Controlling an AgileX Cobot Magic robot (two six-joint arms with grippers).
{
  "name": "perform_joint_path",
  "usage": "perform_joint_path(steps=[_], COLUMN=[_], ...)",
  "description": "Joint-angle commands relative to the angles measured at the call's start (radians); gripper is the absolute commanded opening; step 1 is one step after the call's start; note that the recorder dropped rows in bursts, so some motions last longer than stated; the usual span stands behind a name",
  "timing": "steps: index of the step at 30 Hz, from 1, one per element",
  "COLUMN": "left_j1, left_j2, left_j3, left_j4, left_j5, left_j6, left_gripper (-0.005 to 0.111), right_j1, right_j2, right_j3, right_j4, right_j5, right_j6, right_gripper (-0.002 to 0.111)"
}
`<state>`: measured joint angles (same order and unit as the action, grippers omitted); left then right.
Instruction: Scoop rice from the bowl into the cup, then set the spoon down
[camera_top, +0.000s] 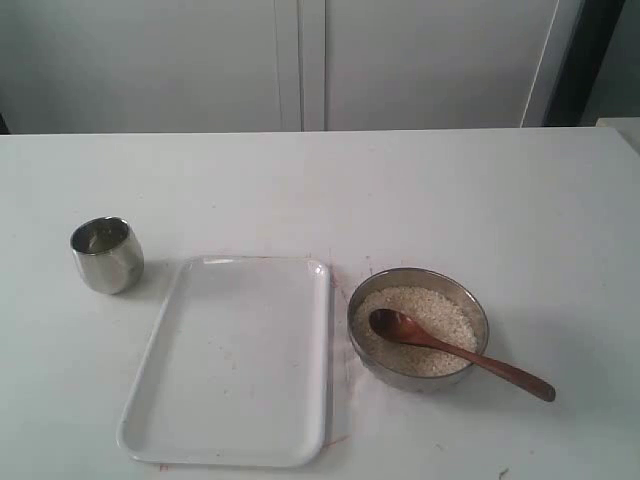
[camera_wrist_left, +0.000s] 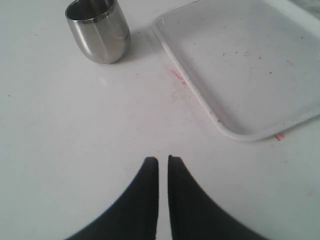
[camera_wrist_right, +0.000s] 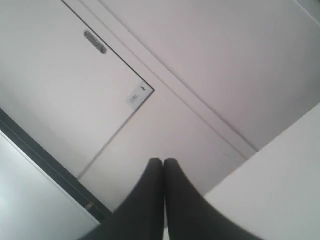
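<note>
Left fingers (camera_wrist_left: 150, 175): almost closed with a thin slit between them, holding nothing, over bare worktop (camera_wrist_left: 75, 130).
Right fingers (camera_wrist_right: 152, 175): pressed together, empty, aimed at cabinet doors (camera_wrist_right: 75, 90).
Cup (camera_top: 106, 254): upright near the worktop's left edge.
Bowl (camera_top: 420, 271): toward the near edge, just beside the white tray (camera_top: 235, 360).
Rice (camera_top: 440, 315): in the bowl.
Spoon (camera_top: 460, 353): head on the rice, handle over the rim toward the near right corner.

black, curved, tapering tool fingers (camera_wrist_left: 142, 200)
</note>
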<state>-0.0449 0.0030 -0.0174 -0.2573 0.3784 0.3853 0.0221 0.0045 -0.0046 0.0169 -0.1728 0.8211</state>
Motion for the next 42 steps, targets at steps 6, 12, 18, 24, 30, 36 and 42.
perform_joint_path(steps=[6,12,18,24,30,36,42], left_j1=[0.002,0.002,0.002,0.002,0.002,0.002,0.002], left_j2=[-0.003,-0.003,-0.003,-0.003,-0.003,-0.003,-0.003], left_j3=[0.005,0.005,0.005,0.005,0.005,0.005,0.005], left_j4=[-0.011,-0.011,-0.011,-0.011,-0.011,-0.011,-0.011], left_j5=[0.003,0.003,0.003,0.003,0.003,0.003,0.003], left_j6=[0.004,0.004,0.004,0.004,0.004,0.004,0.004], left_gripper=[0.014,0.014,0.014,0.014,0.014,0.014,0.014], right_j1=[-0.003,-0.003,-0.003,-0.003,0.022,0.082,0.099], right_j2=[-0.005,-0.005,-0.005,-0.005,0.023,0.195,0.346], right_j3=[0.005,-0.069,-0.279,-0.713,-0.999,-1.218,-1.352], right_j4=[-0.017,-0.055,-0.305,-0.588,-0.542,-0.060,0.170], right_j5=[-0.412,-0.587,-0.459,0.118,0.458,0.775,0.965], right_j6=[0.232,0.264,0.264,0.252,0.015,-0.553,-0.821], right_gripper=[0.000,0.000,0.000,0.000,0.000,0.000,0.000])
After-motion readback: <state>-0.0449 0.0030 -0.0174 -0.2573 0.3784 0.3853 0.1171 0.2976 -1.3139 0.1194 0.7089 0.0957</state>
